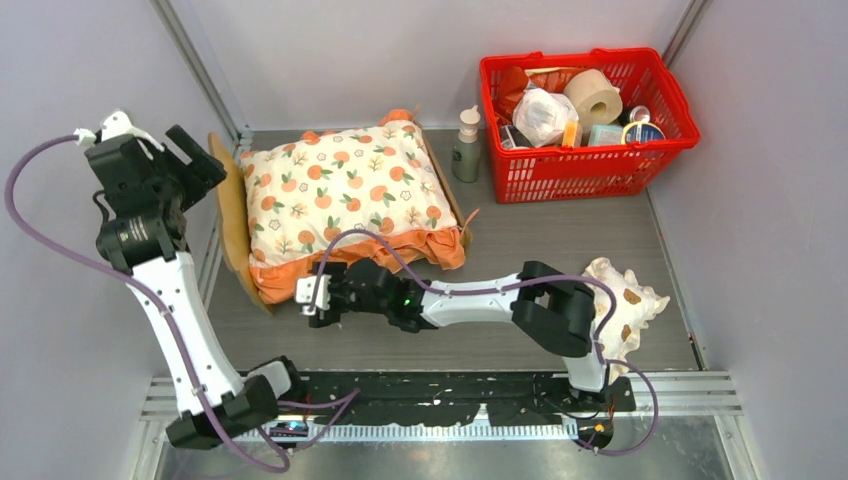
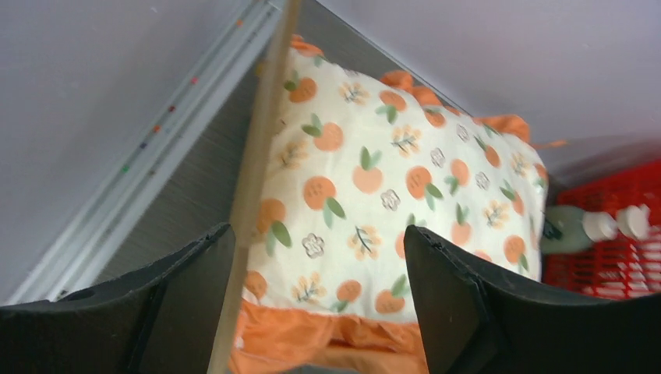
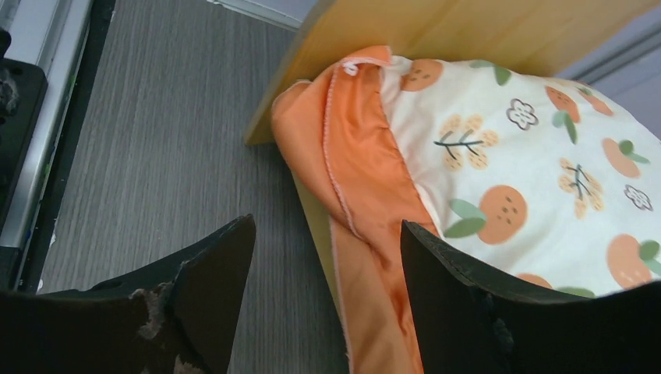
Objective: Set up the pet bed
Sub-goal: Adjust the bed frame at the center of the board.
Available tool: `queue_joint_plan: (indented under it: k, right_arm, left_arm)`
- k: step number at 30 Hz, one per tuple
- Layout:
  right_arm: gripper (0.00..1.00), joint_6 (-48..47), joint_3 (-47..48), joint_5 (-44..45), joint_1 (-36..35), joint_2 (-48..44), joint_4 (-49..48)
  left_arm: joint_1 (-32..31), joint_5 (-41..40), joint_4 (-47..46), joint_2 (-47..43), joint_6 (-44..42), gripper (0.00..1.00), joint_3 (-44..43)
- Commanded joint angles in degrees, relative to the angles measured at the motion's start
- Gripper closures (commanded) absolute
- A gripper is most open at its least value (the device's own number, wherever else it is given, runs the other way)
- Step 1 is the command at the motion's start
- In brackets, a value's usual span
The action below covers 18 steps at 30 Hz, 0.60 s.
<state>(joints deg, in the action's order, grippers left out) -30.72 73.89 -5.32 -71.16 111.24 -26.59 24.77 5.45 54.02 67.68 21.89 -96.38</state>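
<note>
The pet bed (image 1: 232, 210) stands at the back left, its light-wood headboard on the left side. The cream orange-print cushion (image 1: 345, 195) covers its base, with the orange ruffle hanging over the near edge. My left gripper (image 1: 165, 160) hovers open just left of the headboard. In the left wrist view the headboard's edge (image 2: 257, 171) runs just inside the left finger, and the cushion (image 2: 374, 179) lies beyond the left gripper (image 2: 319, 296). My right gripper (image 1: 312, 303) is open at the bed's near left corner. The wooden side rail (image 3: 312, 210) and ruffle (image 3: 351, 156) lie under the right gripper (image 3: 327, 265).
A red basket (image 1: 680, 110) full of household items stands at the back right, with a green bottle (image 1: 467, 145) beside it. A small cream frilled pillow with brown spots (image 1: 625, 305) lies at the right, partly behind the right arm. Walls close in on three sides.
</note>
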Motion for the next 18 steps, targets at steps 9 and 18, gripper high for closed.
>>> queue_joint_plan:
  k: [9,18]
  right_arm:
    - [0.27,-13.04,10.91,-0.27,-1.72,10.68,-4.49]
    - [0.49,-14.26,17.69,3.03,-1.85,15.85,-3.74]
  left_arm:
    - [0.19,6.11,-5.28,-15.70,7.58,0.09,22.36]
    - [0.18,-2.03,-1.86,-17.32,10.94,0.19,22.35]
